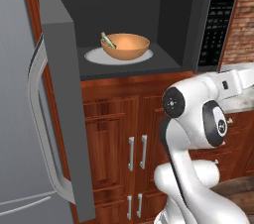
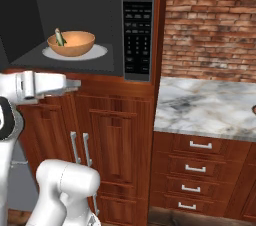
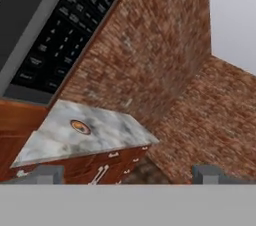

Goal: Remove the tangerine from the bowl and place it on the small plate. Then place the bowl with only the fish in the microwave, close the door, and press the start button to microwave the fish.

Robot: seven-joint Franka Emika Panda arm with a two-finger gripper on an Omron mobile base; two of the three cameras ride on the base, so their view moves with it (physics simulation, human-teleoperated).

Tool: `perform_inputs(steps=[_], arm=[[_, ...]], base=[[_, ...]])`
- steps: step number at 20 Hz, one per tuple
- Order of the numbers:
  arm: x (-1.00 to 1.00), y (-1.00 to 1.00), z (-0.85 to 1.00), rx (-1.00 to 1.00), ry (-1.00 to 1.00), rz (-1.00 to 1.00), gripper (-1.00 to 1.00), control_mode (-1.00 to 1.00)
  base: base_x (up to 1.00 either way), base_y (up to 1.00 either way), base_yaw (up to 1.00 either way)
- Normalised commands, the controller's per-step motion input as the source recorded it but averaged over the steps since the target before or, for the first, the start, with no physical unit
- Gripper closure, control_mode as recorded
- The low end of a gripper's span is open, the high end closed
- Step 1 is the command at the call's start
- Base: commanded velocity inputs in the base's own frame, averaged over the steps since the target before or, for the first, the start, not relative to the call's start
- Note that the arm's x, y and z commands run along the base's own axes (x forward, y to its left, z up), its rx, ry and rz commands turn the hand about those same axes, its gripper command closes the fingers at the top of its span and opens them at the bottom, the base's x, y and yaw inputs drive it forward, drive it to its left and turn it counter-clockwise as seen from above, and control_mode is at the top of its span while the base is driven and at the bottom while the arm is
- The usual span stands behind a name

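Spread claw (image 3: 128, 175) empty; smooth round bowl (image 1: 125, 46), perhaps fish (image 1: 108, 40), inside microwave (image 1: 149, 0).

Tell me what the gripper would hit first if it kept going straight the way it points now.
Probably the brick wall: the open gripper looks past the marble counter toward it, with nothing nearer showing in its line, though depth is hard to judge.
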Motion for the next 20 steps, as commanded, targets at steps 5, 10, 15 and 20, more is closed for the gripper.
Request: perform_inputs(steps=[5,10,15,20], arm=[[-0.05,-0.06,-0.46,-0.44,-0.21,-0.14,-1.0,-1.0],[0.0,0.0,-0.39,-0.43,-0.24,-0.09,-1.0,-1.0],[-0.05,0.0,-0.28,-0.41,-0.25,-0.08,-1.0,-1.0],[-0.87,0.54,-0.17,-0.21,-0.15,0.0,-1.0,-1.0]], base=[[0.0,0.0,0.0],[0.0,0.0,0.0],[0.0,0.0,0.0],[0.0,0.0,0.0]])
